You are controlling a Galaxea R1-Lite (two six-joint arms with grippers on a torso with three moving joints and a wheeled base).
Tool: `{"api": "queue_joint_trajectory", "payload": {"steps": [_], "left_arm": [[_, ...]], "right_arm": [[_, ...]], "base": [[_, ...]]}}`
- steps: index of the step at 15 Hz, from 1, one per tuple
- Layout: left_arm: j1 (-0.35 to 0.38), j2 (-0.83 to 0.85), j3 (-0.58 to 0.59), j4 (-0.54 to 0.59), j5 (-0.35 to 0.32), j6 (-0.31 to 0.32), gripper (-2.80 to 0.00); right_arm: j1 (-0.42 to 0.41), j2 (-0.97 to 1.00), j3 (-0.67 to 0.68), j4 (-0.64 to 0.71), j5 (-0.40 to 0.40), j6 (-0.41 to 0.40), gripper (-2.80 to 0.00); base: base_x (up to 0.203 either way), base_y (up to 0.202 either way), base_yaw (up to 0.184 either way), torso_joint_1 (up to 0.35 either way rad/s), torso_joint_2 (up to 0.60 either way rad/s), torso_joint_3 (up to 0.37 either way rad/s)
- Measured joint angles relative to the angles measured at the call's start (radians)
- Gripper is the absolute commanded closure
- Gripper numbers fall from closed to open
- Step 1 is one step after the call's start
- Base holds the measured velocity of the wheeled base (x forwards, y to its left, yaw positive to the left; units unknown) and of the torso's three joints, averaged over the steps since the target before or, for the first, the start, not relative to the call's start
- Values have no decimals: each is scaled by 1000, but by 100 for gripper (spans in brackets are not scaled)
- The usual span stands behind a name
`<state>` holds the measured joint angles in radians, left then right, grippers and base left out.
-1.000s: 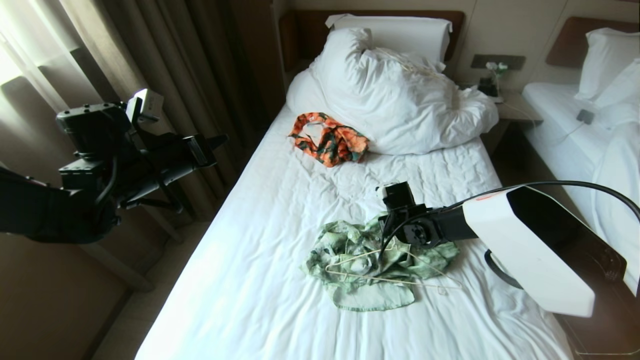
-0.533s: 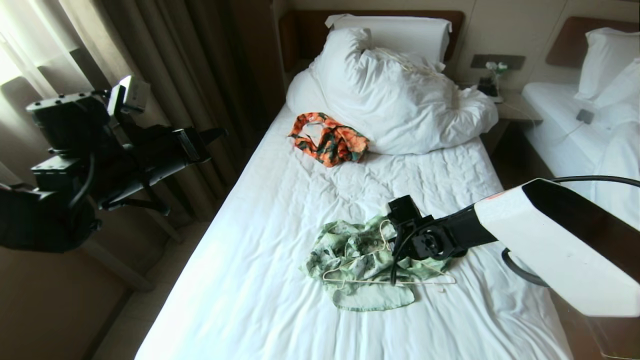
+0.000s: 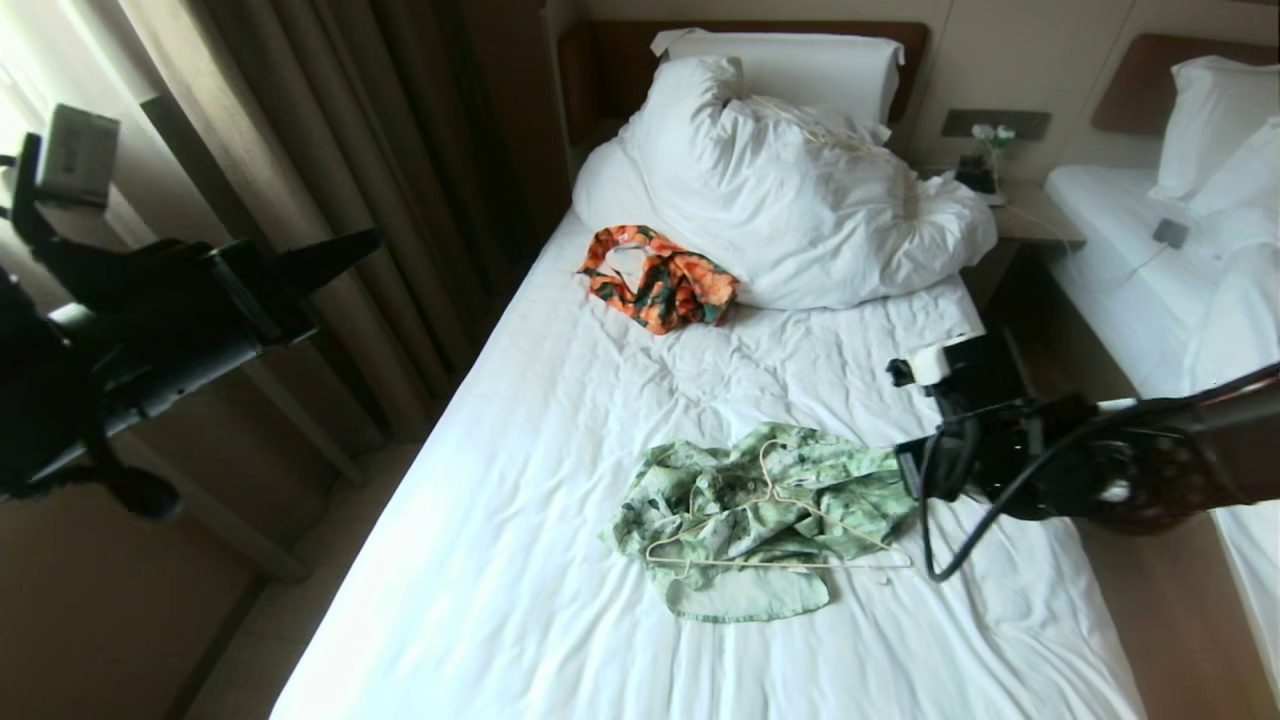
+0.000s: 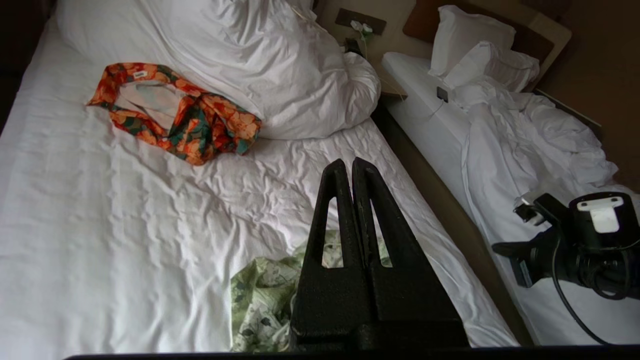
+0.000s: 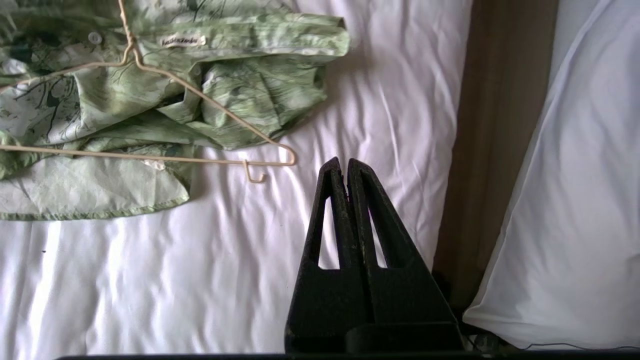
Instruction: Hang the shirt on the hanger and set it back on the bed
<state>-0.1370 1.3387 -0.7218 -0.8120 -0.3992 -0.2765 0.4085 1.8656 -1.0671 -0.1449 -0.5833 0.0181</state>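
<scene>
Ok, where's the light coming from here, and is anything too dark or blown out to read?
Head view: daylight enters through the curtains at left, washing out the sheet of the bed near that edge; the left gripper is a dark silhouette. Right wrist view: even light, the shirt and hanger read clearly. Left wrist view: the right gripper sits in shade.

We see the shirt (image 3: 760, 510) in pale green streaks with white flowers and dark leaf outlines, a cream hanger (image 3: 775, 535), the bed (image 3: 560, 420) sheeted white, an orange-and-dark-green floral garment (image 3: 660, 280), and brown curtains (image 3: 300, 150).
</scene>
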Motion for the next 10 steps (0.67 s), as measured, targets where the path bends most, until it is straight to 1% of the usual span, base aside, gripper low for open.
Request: {"api": "queue_joint_trajectory", "payload": {"steps": [2,3,5,6,7,10], "left_arm": [[-2,-117,76,42,1,-8,0],[-4,-183,109,85,2,-9,0],[-10,-335,164,202,8,-9,0],[-13,-418,180,276,25,-9,0],[-13,-494,183,356,59,-9,0],[-4,-723,143,659,226,9,0]], "right_arm": [[-22,-170,120,-21,0,-6,0],[-28,-259,175,-24,0,-17,0],[-45,-452,262,-22,0,-56,0],[-56,-552,290,-5,0,-81,0],[-75,-646,306,18,0,-107,0],[-196,-943,319,110,13,-184,0]], "base": [[0,0,0,0,0,0],[0,0,0,0,0,0],[0,0,0,0,0,0],[0,0,0,0,0,0],[0,0,0,0,0,0],[0,0,0,0,0,0]]}}
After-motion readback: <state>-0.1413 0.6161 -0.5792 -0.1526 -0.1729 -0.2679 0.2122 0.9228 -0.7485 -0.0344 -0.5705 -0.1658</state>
